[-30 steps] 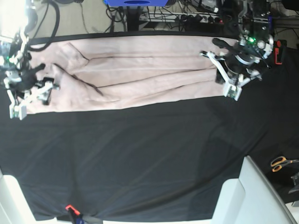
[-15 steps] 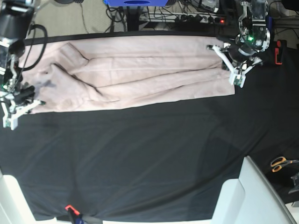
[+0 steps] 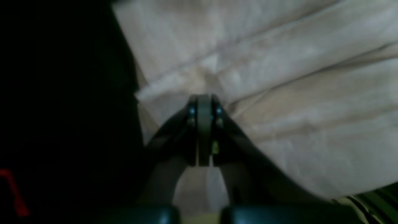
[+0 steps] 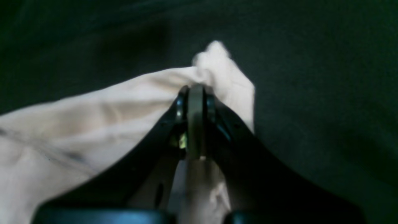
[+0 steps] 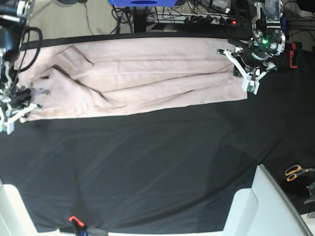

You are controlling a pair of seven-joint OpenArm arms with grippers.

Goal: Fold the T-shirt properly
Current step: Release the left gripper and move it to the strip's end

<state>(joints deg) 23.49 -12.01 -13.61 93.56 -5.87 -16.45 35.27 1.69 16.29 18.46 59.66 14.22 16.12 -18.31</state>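
Observation:
The pale pink T-shirt lies stretched in a long band across the far side of the table. My left gripper is at the shirt's right end. In the left wrist view its tips are shut on nothing, above the cloth. At the shirt's near left corner is my right gripper. The right wrist view shows it shut on that corner, with pink fabric bunched just past the tips.
A black table cloth covers the table. Orange-handled scissors lie at the right edge beside a white panel. A small red clip sits at the near edge. Cables and a blue object lie behind the table.
My right gripper moved left to the shirt's near left corner and shut on it. My left gripper shifted lower over the shirt's right end.

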